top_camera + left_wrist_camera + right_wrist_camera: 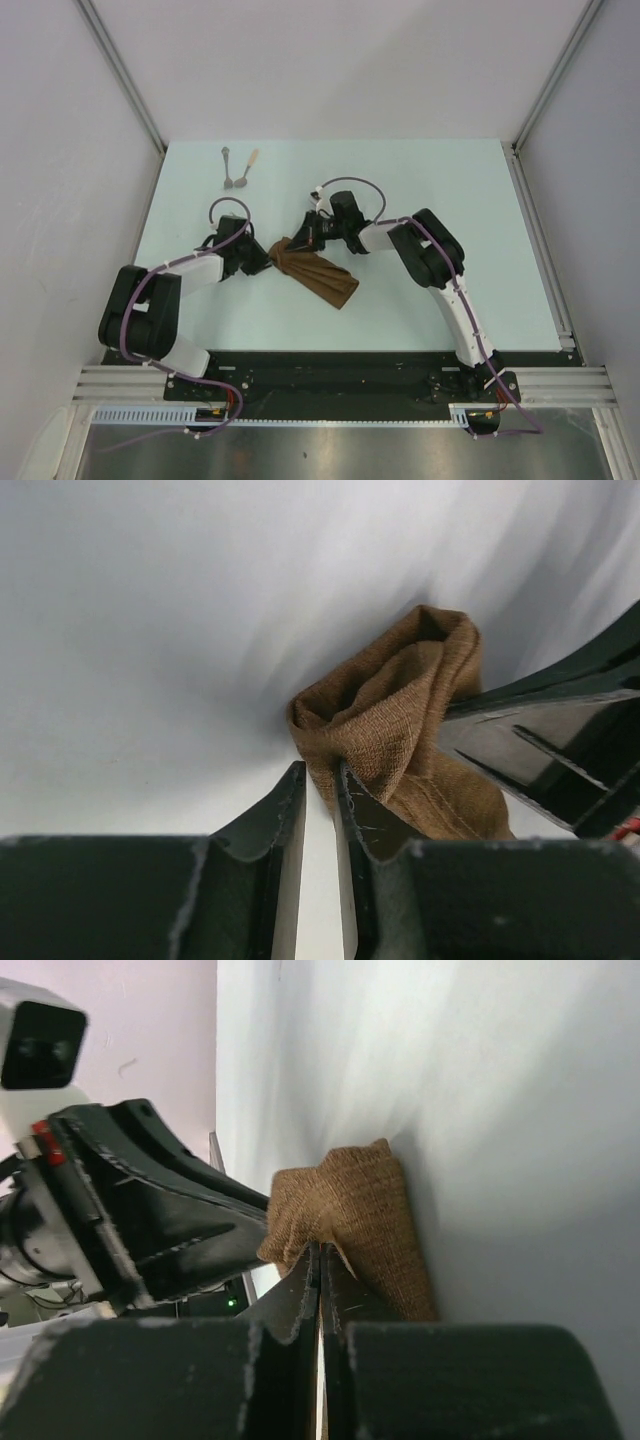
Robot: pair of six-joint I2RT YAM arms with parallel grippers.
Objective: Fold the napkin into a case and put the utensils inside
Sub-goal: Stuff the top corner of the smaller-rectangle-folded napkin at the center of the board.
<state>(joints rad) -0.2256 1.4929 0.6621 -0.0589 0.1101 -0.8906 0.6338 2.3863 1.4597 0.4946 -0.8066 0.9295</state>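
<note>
The brown napkin [322, 276] lies bunched as a long narrow strip on the pale table, running from its raised far-left end down to the near right. My left gripper [268, 258] reaches that raised end from the left; in the left wrist view its tips [319, 772] stand slightly apart at a fold of the napkin [400, 710]. My right gripper [298, 242] holds the same end from the far side, jaws tight on the cloth [350, 1200] at the tips [320, 1250]. The two utensils lie far left, grey-handled [228, 168] and tan-handled [249, 167].
White walls with metal corner rails [120, 75] enclose the table [450, 190] on three sides. A black strip and aluminium rail [340, 385] carry the arm bases at the near edge. The two grippers sit close together over the napkin's end.
</note>
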